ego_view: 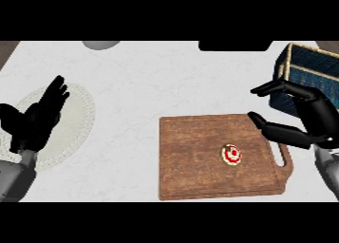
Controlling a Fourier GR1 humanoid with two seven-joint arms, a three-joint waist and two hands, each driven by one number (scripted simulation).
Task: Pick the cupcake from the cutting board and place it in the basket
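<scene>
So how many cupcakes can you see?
1. The cupcake sits on the right part of the cutting board, left of the open right hand. The basket is at the right edge; its inside hardly shows, so more could hide there.

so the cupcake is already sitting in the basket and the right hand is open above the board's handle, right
Not quite. The head view shows the cupcake lying on the cutting board, not in the basket at the far right. The rest holds: the right hand is open, its fingers spread above the board's handle end.
</scene>
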